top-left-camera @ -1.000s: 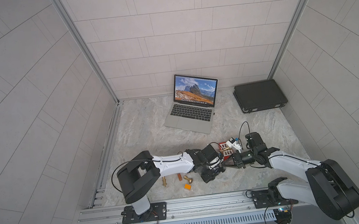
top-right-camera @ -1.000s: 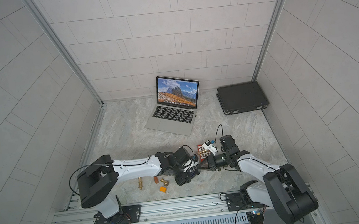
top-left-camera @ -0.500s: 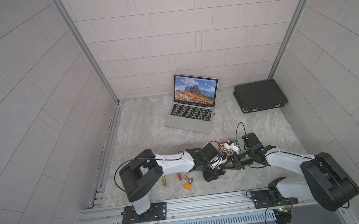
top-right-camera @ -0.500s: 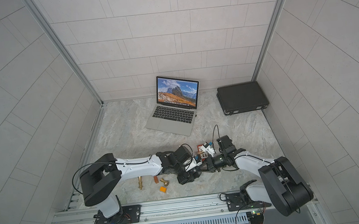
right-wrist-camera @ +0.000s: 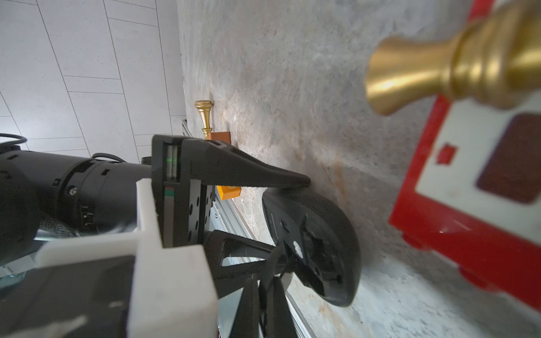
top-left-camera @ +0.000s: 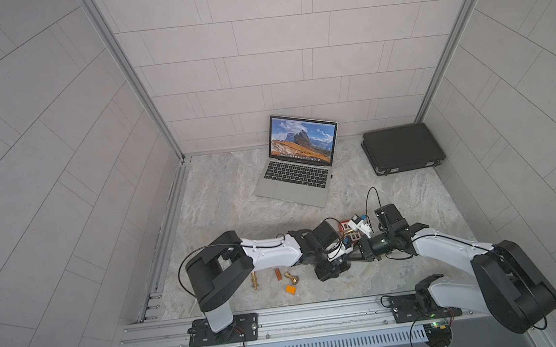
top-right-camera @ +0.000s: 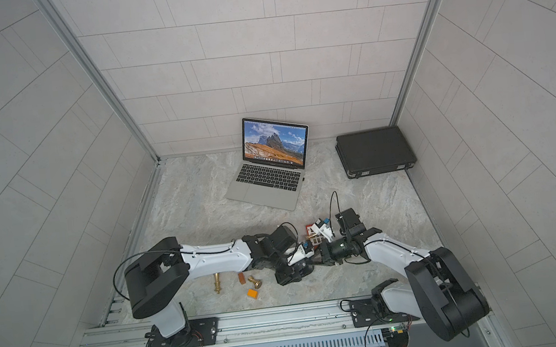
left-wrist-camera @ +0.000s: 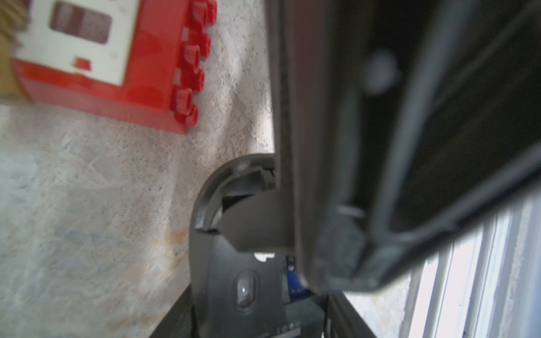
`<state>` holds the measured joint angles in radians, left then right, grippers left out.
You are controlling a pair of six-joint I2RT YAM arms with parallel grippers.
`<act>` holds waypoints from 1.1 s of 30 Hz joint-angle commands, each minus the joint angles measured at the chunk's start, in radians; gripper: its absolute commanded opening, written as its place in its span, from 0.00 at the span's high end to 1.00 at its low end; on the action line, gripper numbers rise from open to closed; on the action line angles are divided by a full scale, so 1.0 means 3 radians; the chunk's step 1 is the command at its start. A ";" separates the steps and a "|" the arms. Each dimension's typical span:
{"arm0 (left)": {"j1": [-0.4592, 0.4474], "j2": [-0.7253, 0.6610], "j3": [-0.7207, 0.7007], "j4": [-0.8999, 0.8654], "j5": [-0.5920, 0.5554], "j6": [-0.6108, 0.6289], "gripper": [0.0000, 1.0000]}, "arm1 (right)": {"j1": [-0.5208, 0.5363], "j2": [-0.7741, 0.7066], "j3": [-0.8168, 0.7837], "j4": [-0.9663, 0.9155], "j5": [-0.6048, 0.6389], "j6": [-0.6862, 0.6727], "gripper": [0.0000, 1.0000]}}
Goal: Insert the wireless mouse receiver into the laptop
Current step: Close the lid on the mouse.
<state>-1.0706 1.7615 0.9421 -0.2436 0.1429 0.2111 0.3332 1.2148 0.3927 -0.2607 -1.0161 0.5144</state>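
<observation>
Well in front of the laptop, the left gripper clamps the upturned mouse; the right gripper, fingers closed, has edged in to its open bay. The wireless mouse receiver, unseen, probably sits there, so extraction is starting.

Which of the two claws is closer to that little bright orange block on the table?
Left. The left gripper, clamped on the black mouse, is a short way from the orange block; the right gripper reaches in from the mouse's other side, farther from the block.
</observation>
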 commanded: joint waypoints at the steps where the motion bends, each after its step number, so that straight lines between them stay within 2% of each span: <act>1: -0.0017 0.0248 -0.0110 -0.0407 0.0233 0.0012 0.51 | -0.0021 -0.0077 -0.0011 0.0276 0.0149 0.0011 1.00; 14: 0.0115 0.0277 -0.0145 -0.0370 0.0484 -0.0066 0.51 | -0.0057 -0.0147 -0.0169 0.0603 0.0145 0.0280 1.00; 24: 0.0152 0.0240 -0.0225 -0.0224 0.0471 -0.0141 0.51 | -0.0062 -0.0074 -0.0220 0.0486 0.0300 0.0254 1.00; 33: 0.0163 0.0243 -0.0244 -0.0206 0.0470 -0.0158 0.52 | -0.0061 -0.0345 -0.0177 0.0223 0.0416 0.0226 0.86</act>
<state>-1.0168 1.7687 0.9226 -0.1917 0.2695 0.1886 0.3187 1.1336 0.3443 -0.1600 -0.9390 0.5980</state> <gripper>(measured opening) 0.605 0.141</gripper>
